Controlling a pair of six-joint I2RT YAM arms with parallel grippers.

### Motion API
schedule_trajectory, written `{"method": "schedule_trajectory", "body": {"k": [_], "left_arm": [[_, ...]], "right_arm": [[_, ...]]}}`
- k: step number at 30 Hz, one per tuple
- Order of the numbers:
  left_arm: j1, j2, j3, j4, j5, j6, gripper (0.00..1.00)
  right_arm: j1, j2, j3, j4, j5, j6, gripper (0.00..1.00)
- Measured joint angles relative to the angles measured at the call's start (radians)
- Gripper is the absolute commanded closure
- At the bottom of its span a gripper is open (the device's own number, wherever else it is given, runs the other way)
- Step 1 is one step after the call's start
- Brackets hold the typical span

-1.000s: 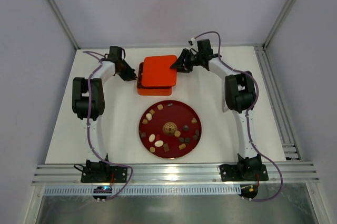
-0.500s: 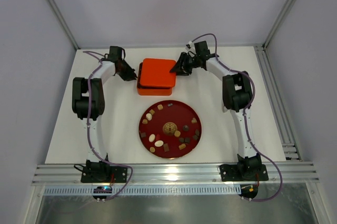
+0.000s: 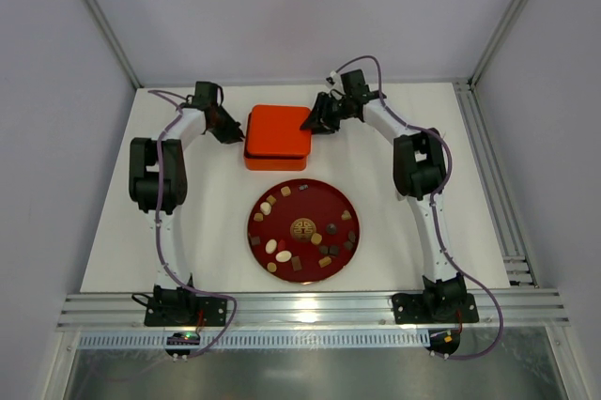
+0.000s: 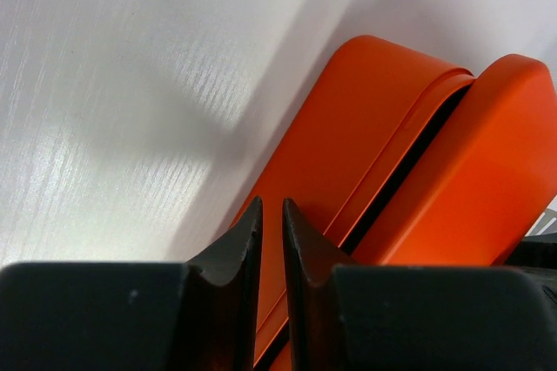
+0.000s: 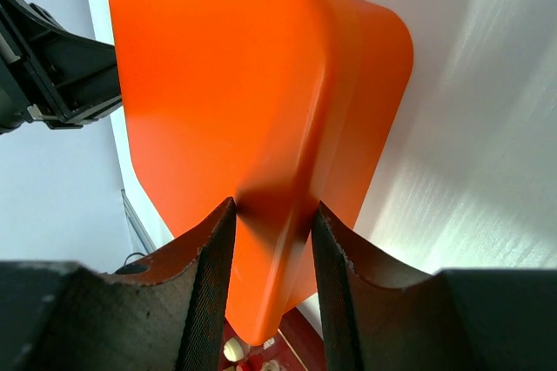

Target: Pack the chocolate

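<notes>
White table boxed in by pale lilac-grey walls at the back and on both sides. Slim metal posts rising from the far corners. Grooved aluminium rail along the near edge, slotted strip below, dull grey sheet beneath. Soft, even light, with faint glare on the tabletop.

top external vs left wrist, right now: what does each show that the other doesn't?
Only top external: the red plate with the chocolate on it, both arms, and the right gripper at the right edge of the orange lid.
Only left wrist: the dark gap between lid and box, seen close from the side.
Both: the orange box and the left gripper, shut, with its tips at the box's left side.
</notes>
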Motion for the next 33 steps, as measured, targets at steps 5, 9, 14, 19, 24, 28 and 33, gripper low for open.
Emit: {"method": "schedule_trajectory", "body": {"k": [5, 9, 14, 19, 24, 28, 33], "left_arm": [[0.0, 0.0, 0.005, 0.0, -0.002, 0.001, 0.86], [0.0, 0.0, 0.005, 0.0, -0.002, 0.001, 0.86], [0.0, 0.0, 0.005, 0.0, -0.004, 0.001, 0.86], [-0.002, 0.0, 0.005, 0.0, -0.015, -0.002, 0.86], [-0.003, 0.0, 0.005, 0.0, -0.029, -0.006, 0.86], [-0.006, 0.0, 0.003, 0.002, -0.04, -0.01, 0.87], [-0.008, 0.0, -0.018, 0.022, -0.053, -0.019, 0.86]], "right_arm": [[0.006, 0.004, 0.016, -0.026, 0.006, -0.023, 0.59], [0.009, 0.005, 0.021, -0.045, 0.006, -0.039, 0.59], [0.015, 0.005, 0.031, -0.069, 0.014, -0.06, 0.57], [0.025, 0.005, 0.037, -0.089, 0.021, -0.086, 0.56], [0.031, 0.005, 0.037, -0.1, 0.023, -0.099, 0.56], [0.035, 0.001, 0.037, -0.107, 0.029, -0.108, 0.53], [0.05, -0.017, 0.028, -0.122, 0.063, -0.127, 0.5]]}}
